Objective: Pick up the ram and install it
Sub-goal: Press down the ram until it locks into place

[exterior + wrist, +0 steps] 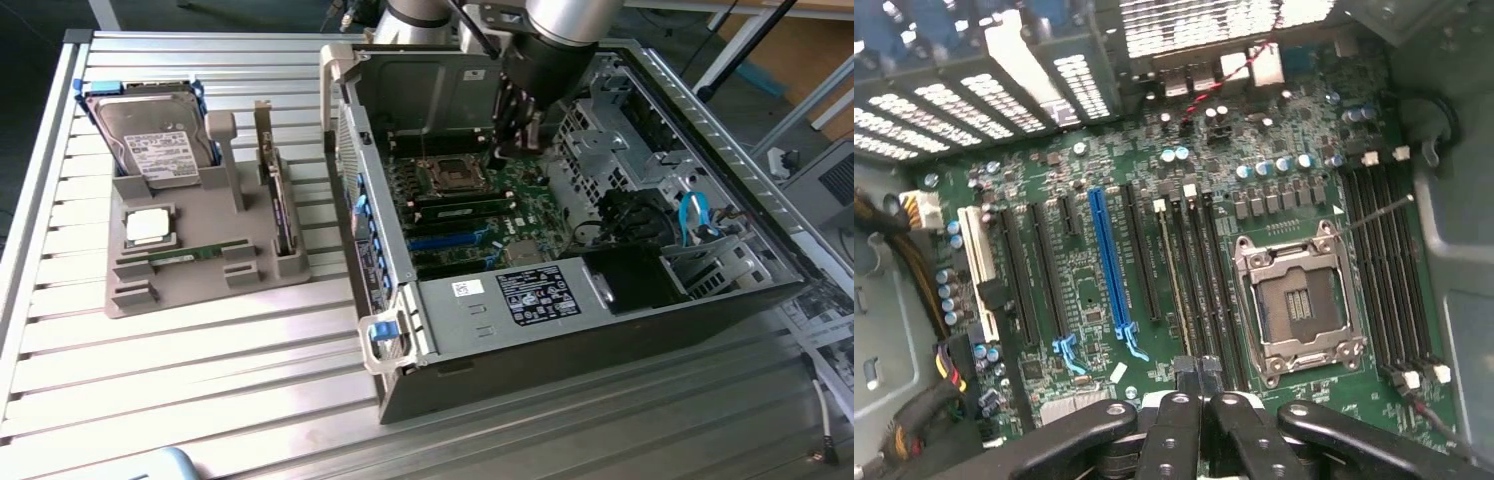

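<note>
A ribbed metal table spreads beneath the gripper, lit brightly enough to glare, with a dark floor past its far edge and white frame legs and wooden boards behind.

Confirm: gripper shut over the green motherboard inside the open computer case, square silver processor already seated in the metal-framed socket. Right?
Not quite. The wrist view shows the metal-framed socket empty, its contact field bare. The square silver processor lies on the grey parts tray outside the case, as the exterior view shows. The rest stands: gripper shut over the green motherboard.
</note>
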Robot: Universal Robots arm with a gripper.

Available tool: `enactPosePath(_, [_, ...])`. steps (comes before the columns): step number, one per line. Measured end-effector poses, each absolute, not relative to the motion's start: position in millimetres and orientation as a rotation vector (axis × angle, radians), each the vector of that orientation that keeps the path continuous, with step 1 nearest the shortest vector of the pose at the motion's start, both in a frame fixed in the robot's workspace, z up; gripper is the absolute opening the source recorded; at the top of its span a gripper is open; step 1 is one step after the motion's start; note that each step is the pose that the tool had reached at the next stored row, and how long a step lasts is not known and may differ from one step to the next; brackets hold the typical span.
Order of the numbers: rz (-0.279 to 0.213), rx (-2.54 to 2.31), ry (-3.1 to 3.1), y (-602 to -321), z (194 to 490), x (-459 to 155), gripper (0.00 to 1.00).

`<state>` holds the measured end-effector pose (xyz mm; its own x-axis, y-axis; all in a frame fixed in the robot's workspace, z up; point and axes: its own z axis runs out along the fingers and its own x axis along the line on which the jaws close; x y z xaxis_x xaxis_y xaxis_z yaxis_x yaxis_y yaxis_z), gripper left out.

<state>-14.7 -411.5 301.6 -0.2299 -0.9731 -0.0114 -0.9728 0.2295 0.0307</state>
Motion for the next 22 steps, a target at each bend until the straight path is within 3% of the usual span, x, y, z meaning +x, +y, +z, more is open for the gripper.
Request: enactPosePath(22, [-0.051, 1.489, -2.761, -411.5, 301.3, -14.7, 0.11])
